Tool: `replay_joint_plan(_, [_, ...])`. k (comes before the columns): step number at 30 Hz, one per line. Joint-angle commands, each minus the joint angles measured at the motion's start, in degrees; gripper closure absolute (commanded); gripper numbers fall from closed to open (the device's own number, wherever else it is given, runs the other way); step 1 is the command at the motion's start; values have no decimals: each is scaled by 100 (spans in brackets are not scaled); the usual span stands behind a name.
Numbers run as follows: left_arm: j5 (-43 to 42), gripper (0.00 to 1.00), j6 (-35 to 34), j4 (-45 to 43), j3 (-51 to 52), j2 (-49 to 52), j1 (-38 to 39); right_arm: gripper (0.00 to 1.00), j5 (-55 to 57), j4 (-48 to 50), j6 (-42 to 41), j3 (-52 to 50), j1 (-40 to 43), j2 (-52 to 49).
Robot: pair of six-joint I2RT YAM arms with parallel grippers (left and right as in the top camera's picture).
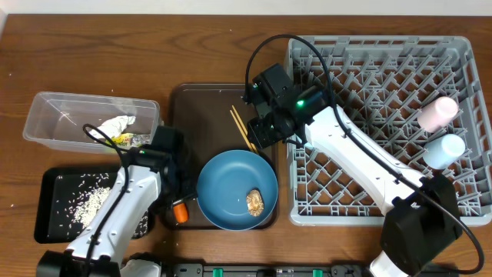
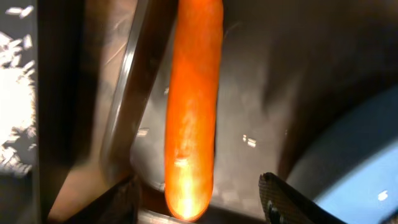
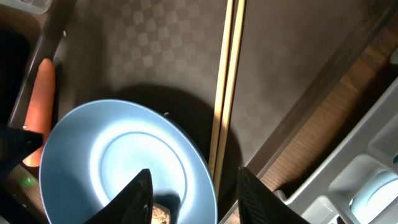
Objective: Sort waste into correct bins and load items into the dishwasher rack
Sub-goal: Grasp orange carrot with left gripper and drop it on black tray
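Observation:
An orange carrot [image 2: 193, 93] lies along the left rim of the brown serving tray [image 1: 204, 108]. My left gripper [image 2: 199, 193] straddles its near end, open, with a gap on each side. In the overhead view that gripper [image 1: 174, 205] is beside the dark blue plate [image 1: 231, 185], which carries a brownish food lump [image 1: 255, 201]. My right gripper [image 3: 196, 186] hovers open over the plate's rim [image 3: 112, 155] and the near end of the wooden chopsticks [image 3: 227, 81]. The clear tub [image 1: 54, 115] holds the white napkin [image 1: 115, 125] and the wrapper [image 1: 131, 140]. Rice [image 1: 88, 201] lies in the black tray [image 1: 54, 185].
The grey dishwasher rack [image 1: 369, 100] fills the right side, with a pink cup [image 1: 437, 112] and a pale blue cup [image 1: 444, 149] lying at its right edge. The right arm reaches across the rack's left half.

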State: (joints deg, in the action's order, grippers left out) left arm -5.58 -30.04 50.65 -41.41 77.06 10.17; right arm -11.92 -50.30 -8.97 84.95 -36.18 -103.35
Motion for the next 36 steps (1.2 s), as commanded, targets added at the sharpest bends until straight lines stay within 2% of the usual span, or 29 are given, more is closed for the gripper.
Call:
replay_joint_plan(1, [63, 40, -94, -262, 374, 9, -28, 64, 13, -4, -37, 7, -59, 157])
replay_joint_plan(5, [57, 51, -76, -483, 660, 9, -31, 66, 13, -15, -37, 7, -59, 157])
replay_joint_plan(8, [166, 55, -70, -570, 669, 9, -31, 67, 13, -7, -37, 7, -59, 157])
replay_joint_plan(10, [201, 64, -68, -680, 669, 9, -31, 67, 13, 0, -37, 7, -59, 157])
replay_joint_plan(13, [197, 85, -72, -748, 662, 7, -31, 69, 13, -13, -37, 7, -55, 157])
replay_joint_plan(15, [177, 91, -70, -664, 592, -15, -31, 70, 13, -37, -35, 7, -50, 157])
replay_joint_plan(25, [245, 91, -107, 914, -925, -586, -31, 70, 144, -50, -17, 7, -48, 157])
replay_joint_plan(27, [579, 91, -343, 1207, -1119, -765, -57, 70, 144, -61, -17, 7, -48, 157])
replay_joint_plan(31, [1484, 94, -1276, 1762, -1128, -1049, -380, 70, 144, -114, -17, 7, -48, 157])
replay_joint_plan(36, [1788, 94, -1742, 1829, -1099, -1082, -1268, 70, 144, -116, -17, 7, -48, 157])
